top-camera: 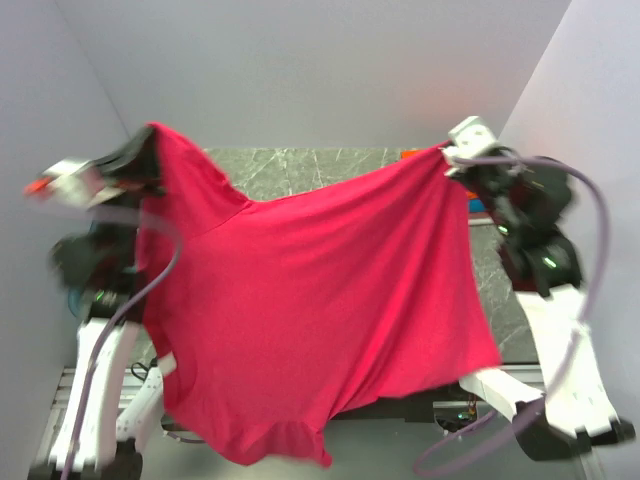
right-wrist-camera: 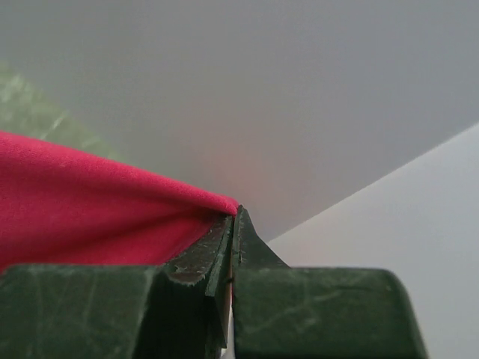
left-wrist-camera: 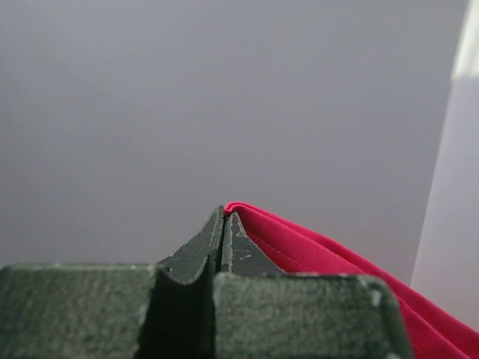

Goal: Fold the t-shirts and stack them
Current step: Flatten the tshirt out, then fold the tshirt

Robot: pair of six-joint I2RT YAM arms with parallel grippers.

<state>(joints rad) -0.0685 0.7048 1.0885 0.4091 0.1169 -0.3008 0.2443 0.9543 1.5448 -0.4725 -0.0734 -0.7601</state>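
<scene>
A magenta-red t-shirt hangs spread wide in the air between my two arms and covers most of the table. My left gripper is shut on its upper left corner, raised high at the left. In the left wrist view the jaws pinch the red hem. My right gripper is shut on the upper right corner, raised at the right. In the right wrist view the jaws pinch the red cloth. The other shirts are mostly hidden.
A dark green marbled table top shows behind the shirt. A bit of orange and blue peeks out at the back right by the right gripper. Grey walls stand close on the left, back and right.
</scene>
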